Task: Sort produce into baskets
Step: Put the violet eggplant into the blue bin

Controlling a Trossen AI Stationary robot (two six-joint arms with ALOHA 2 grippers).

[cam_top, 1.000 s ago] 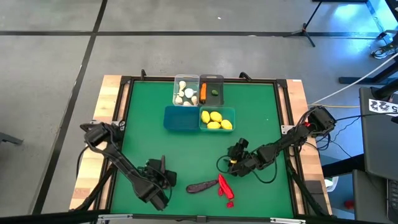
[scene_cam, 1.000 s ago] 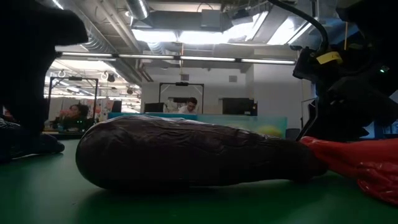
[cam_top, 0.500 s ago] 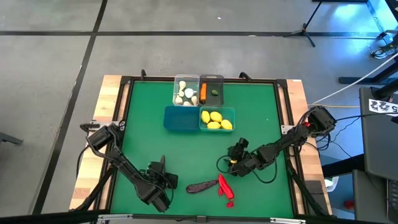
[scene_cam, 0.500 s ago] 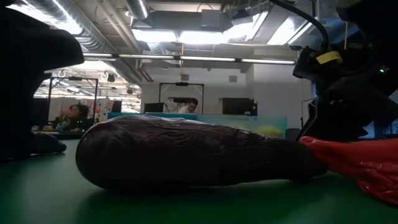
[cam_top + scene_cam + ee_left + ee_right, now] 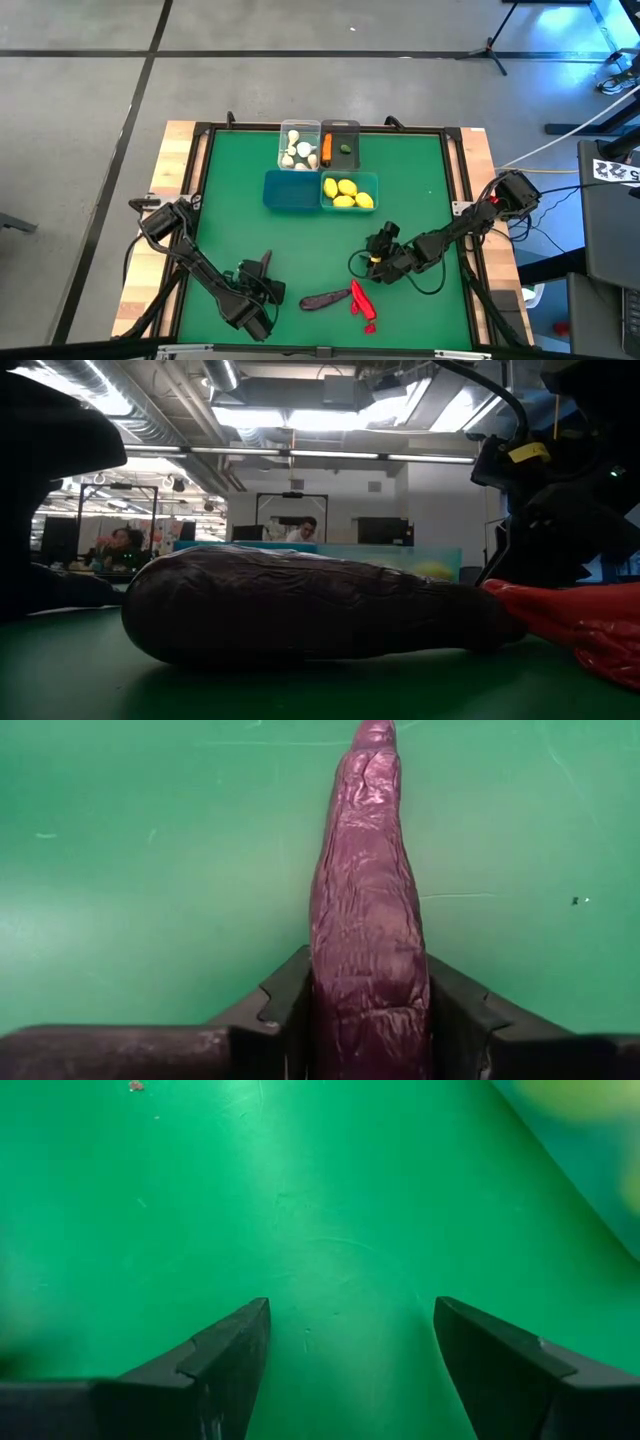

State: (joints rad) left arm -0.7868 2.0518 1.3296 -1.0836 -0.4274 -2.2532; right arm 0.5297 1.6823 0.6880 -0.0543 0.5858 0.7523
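A dark purple eggplant (image 5: pixel 365 870) lies on the green mat near the table's front left, its narrow end pointing to the far edge. My left gripper (image 5: pixel 262 280) is shut on it. A second eggplant (image 5: pixel 322 298) lies at the front centre beside red chili peppers (image 5: pixel 360 300). My right gripper (image 5: pixel 372 262) hangs open just above the bare mat, right of centre, with nothing between its fingers (image 5: pixel 230 1350). The four baskets stand at the far centre: clear with garlic (image 5: pixel 297 146), dark grey with a carrot (image 5: pixel 340 145), empty teal (image 5: pixel 291 190), and teal with lemons (image 5: pixel 349 191). My left gripper pinches the eggplant's thick end (image 5: pixel 365 1020) between its two fingers, one on each long side. The fingers slant down from the near side, and the eggplant runs on ahead of them toward the far edge. Its body appears to lie on the mat.
In the low view the second eggplant (image 5: pixel 310 605) fills the foreground with a chili (image 5: pixel 590 622) at its right. A raised frame (image 5: pixel 205 130) rims the mat. Bare green mat (image 5: pixel 420 180) lies between the baskets and both grippers. People sit in the room beyond the table.
My left gripper has shut, its fingers closing in on the eggplant's thick end and taking hold of it. The eggplant lies where it did. My right arm has kept still.
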